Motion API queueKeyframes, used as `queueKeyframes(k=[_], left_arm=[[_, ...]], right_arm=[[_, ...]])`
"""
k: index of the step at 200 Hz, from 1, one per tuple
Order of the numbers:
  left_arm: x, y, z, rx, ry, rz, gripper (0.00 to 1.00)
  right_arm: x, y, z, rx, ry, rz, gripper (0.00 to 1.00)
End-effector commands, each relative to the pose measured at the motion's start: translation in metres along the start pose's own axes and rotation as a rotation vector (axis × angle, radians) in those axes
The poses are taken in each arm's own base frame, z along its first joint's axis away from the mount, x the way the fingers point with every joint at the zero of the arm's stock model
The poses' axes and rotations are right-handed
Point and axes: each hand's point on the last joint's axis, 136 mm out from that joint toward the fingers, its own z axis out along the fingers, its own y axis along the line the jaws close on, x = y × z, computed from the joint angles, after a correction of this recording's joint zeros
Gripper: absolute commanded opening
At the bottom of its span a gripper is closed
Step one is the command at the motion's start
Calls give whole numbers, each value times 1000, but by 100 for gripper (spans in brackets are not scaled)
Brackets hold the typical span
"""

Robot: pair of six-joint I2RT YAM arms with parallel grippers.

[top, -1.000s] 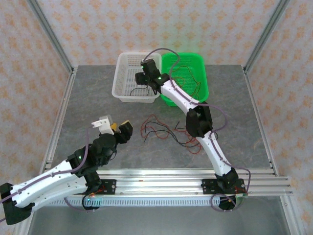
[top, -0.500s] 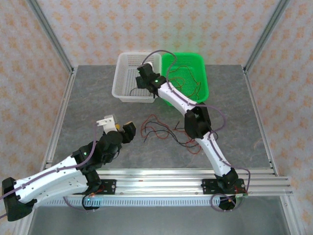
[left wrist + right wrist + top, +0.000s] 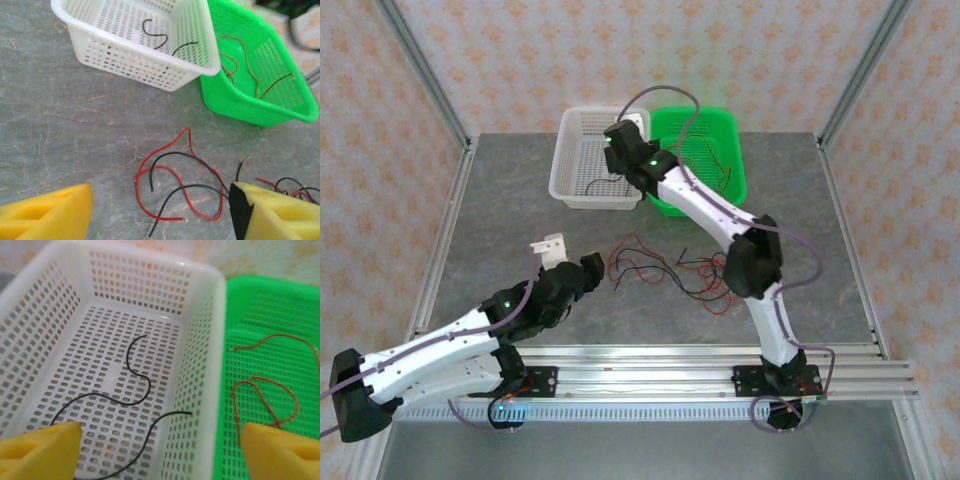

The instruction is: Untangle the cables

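A loose tangle of red and black cables lies on the grey table; in the left wrist view these cables sit just ahead of my fingers. My left gripper is open, raised well over the table at the tangle's left end, with nothing between its yellow pads. My right gripper hangs open and empty over the wall shared by the two baskets. Black cables lie in the white basket. Red cables lie in the green basket.
The white basket and the green basket stand side by side at the back of the table. More red and black strands lie beside the right arm's elbow. Aluminium frame posts and a rail border the table.
My left arm has barely moved, keeping its gripper beside the tangle. My right gripper has shifted slightly back over the baskets' shared wall.
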Motion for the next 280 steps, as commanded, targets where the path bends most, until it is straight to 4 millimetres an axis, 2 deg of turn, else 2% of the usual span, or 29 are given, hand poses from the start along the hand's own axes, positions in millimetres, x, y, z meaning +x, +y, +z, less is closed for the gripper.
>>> queueKeyframes(k=[1, 24, 60, 91, 123, 161, 193, 250, 255, 280], left_arm=[[11, 1, 1, -34, 77, 18, 70], [24, -1, 7, -40, 133, 25, 67], [47, -7, 18, -31, 216, 35, 65], [65, -11, 31, -59, 287, 70, 64], [84, -14, 46, -103, 358, 101, 62], [95, -28, 60, -90, 400, 92, 62], [100, -39, 70, -79, 412, 87, 69], [107, -18, 87, -243, 402, 177, 68], [107, -17, 88, -251, 402, 186, 67], [105, -13, 93, -297, 381, 208, 63]], right_arm=[[-16, -17, -46, -4, -60, 105, 80], [4, -38, -76, -11, -52, 165, 79], [56, -72, -118, -34, -25, 257, 77], [101, -86, -136, -65, 37, 305, 76], [129, -90, -141, -90, 75, 335, 75], [146, -93, -142, -97, 93, 345, 74], [153, -94, -145, -114, 89, 352, 74], [166, -97, -144, -119, 99, 346, 74], [161, -99, -150, -129, 77, 357, 74], [162, -101, -152, -129, 71, 360, 74]])
